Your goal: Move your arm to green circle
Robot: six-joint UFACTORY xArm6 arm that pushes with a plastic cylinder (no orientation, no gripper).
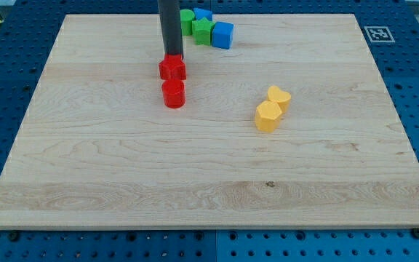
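**Camera view: tip beside red blocks**

You see my tip (173, 57) touching the red star-shaped plastic block (172, 69); a rod has no jaws. A green round plastic block (185, 21) lies just up-right of the tip, partly hidden behind the rod.

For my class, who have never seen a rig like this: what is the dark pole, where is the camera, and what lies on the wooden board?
The dark pole is a robot arm's pushing rod; it has no end effector and holds nothing. My tip sits at the top edge of a red star-like block, with a red cylinder just below. One camera looks down at the board; its mounting is unknown. At the view's top lie a green block, a green star and two blue blocks. Right of centre sit two touching yellow blocks.
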